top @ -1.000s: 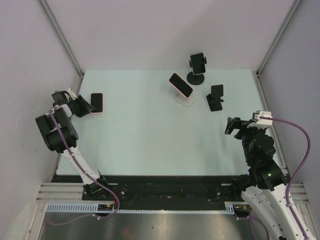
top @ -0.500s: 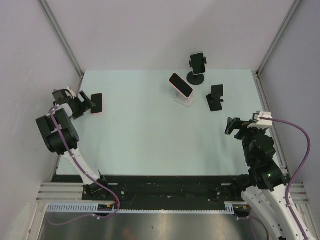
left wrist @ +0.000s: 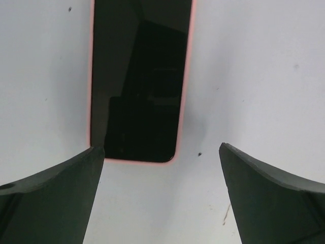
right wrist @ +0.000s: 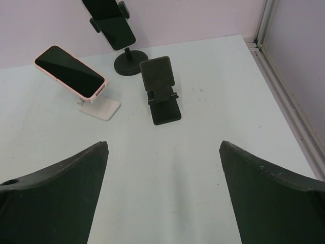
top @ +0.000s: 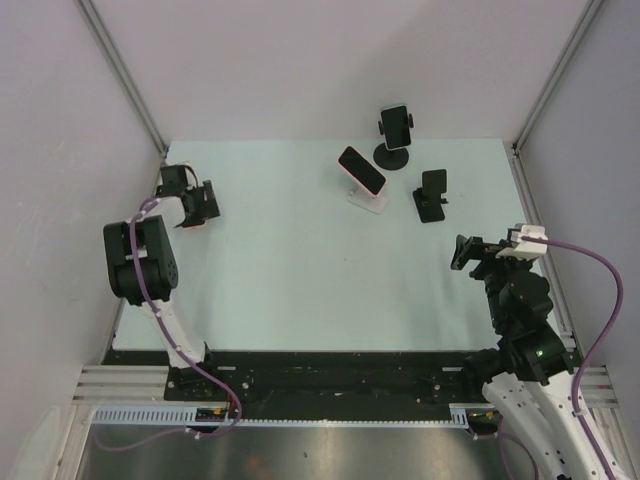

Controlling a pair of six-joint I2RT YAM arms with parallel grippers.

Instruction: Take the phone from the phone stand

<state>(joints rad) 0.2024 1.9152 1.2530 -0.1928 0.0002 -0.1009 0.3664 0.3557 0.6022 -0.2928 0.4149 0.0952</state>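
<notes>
A phone in a pink case (left wrist: 139, 81) lies flat, screen up, on the table at the far left. My left gripper (left wrist: 160, 148) hovers over its near end, open, with nothing between the fingers. In the top view that gripper (top: 205, 203) covers most of this phone. A black folding phone stand (top: 432, 195) stands empty at the back right. My right gripper (top: 470, 253) is open and empty, well short of the stands.
A second phone (right wrist: 70, 71) leans on a white stand (right wrist: 99, 107). A third phone (right wrist: 109, 23) is clamped in a black stand with a round base (right wrist: 131, 63). Walls close the table on the left, back and right.
My left gripper has opened wider; the pink-cased phone already lay on the table. The left wrist has swung over the phone. The right arm has not moved.
</notes>
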